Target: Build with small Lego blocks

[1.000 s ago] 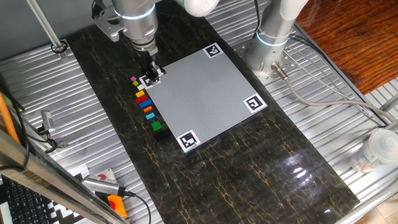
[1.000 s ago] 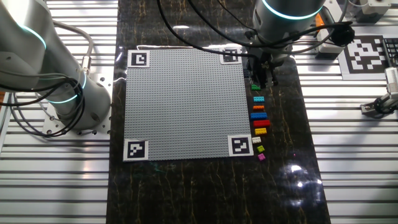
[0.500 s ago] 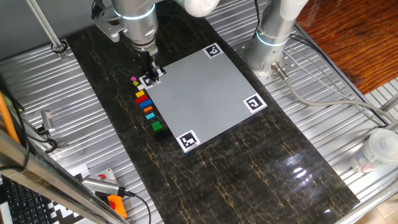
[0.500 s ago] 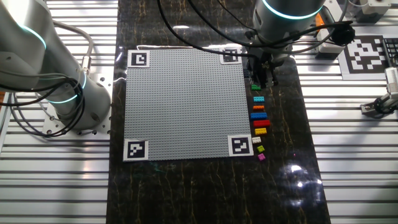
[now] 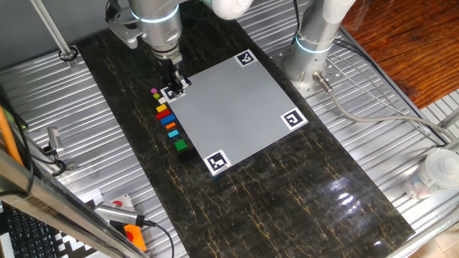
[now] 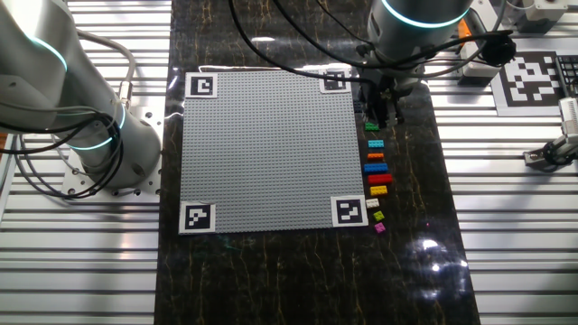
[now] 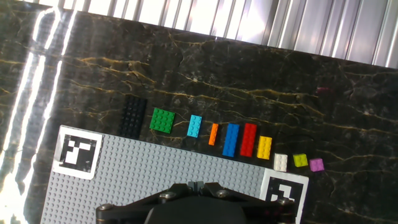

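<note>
The small Lego blocks lie in a row on the dark table beside the grey studded plate point(image 7: 155, 180). In the hand view I see green point(image 7: 162, 120), blue point(image 7: 231, 139), orange point(image 7: 213, 134), red point(image 7: 248, 139), yellow point(image 7: 264, 147) and pink point(image 7: 316, 165) blocks. My gripper point(image 7: 199, 185) is shut and empty, hovering over the plate's edge near the row. It stands above the plate corner by the pink end in one fixed view point(image 5: 177, 84). In the other fixed view it point(image 6: 381, 113) is near the green block point(image 6: 371, 126).
A black flat piece point(image 7: 132, 116), a light blue block point(image 7: 194, 126), a white block point(image 7: 280, 162) and a lime block point(image 7: 300, 160) share the row. Black-and-white markers point(image 7: 79, 152) sit on the plate's corners. A second robot base point(image 6: 99, 144) stands beside the plate.
</note>
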{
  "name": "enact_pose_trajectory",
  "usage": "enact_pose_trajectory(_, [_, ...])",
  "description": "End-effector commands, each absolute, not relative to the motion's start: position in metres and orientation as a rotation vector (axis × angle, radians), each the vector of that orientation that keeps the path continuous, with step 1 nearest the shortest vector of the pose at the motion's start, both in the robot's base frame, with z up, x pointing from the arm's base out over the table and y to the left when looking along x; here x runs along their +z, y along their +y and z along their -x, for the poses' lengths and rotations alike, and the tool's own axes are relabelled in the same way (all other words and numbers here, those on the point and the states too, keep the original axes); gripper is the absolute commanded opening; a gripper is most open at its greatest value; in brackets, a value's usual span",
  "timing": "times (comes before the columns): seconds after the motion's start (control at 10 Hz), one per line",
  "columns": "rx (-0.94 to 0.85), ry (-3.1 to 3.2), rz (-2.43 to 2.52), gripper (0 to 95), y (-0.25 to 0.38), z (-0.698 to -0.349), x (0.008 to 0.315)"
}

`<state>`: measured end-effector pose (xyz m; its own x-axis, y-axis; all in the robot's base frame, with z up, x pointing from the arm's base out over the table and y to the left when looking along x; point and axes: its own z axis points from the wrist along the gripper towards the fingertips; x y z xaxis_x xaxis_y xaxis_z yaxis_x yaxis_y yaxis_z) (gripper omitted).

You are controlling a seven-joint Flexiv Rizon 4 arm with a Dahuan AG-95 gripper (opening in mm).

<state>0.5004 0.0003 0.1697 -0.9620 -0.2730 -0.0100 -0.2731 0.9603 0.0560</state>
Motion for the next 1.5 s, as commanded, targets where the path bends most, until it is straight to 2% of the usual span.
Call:
enact_pose_trajectory(0.1, [0.088, 3.107, 0.434, 0.0, 0.0003, -0.5004, 0.1697])
enact_pose_trajectory(1.5, [0.068, 3.108, 0.461, 0.0, 0.0003, -0.5004, 0.1697])
